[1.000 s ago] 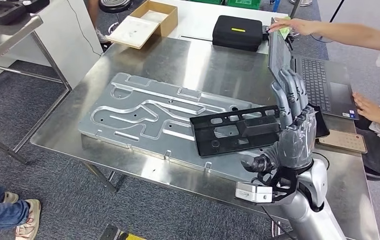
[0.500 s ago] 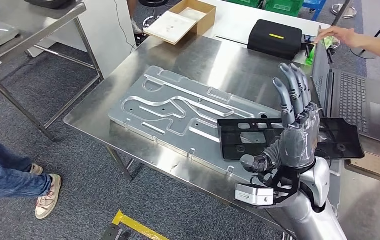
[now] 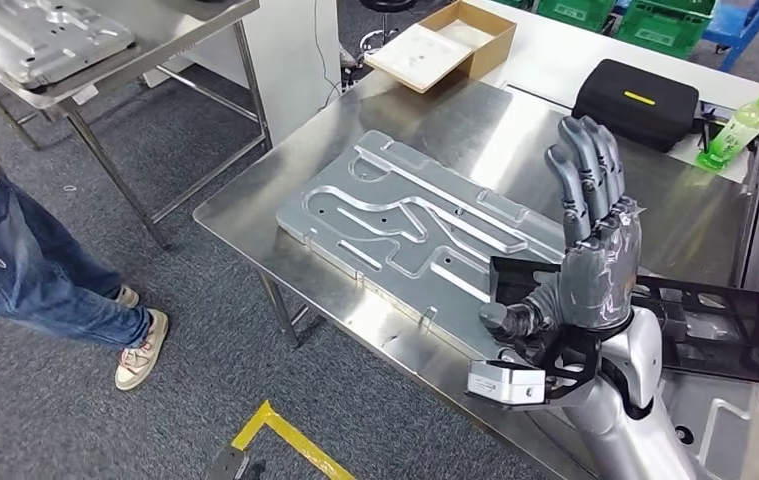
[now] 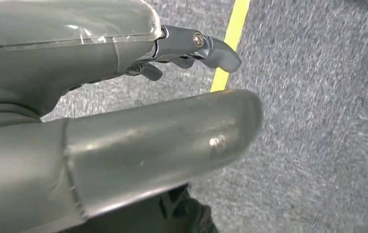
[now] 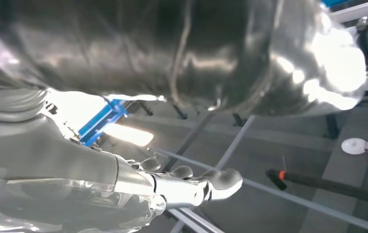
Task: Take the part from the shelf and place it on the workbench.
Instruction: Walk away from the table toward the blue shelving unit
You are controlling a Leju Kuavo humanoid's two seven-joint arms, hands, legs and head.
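Right hand [image 3: 595, 270] is up with its fingers [image 3: 583, 175] spread wide, holding nothing. The black part [image 3: 715, 325] lies flat on the table [image 3: 265, 205] just behind and below those fingers, partly over the grey plate [image 3: 425, 225]. Looks placed to me. Worry: pulling the arm back could clip its edge and drag it. Left hand [image 4: 123, 53] hangs over the floor, also empty.

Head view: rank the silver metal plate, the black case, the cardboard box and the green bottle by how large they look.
1. silver metal plate
2. and 3. black case and cardboard box: they look alike, so unranked
4. green bottle, partly covered by a person's hand
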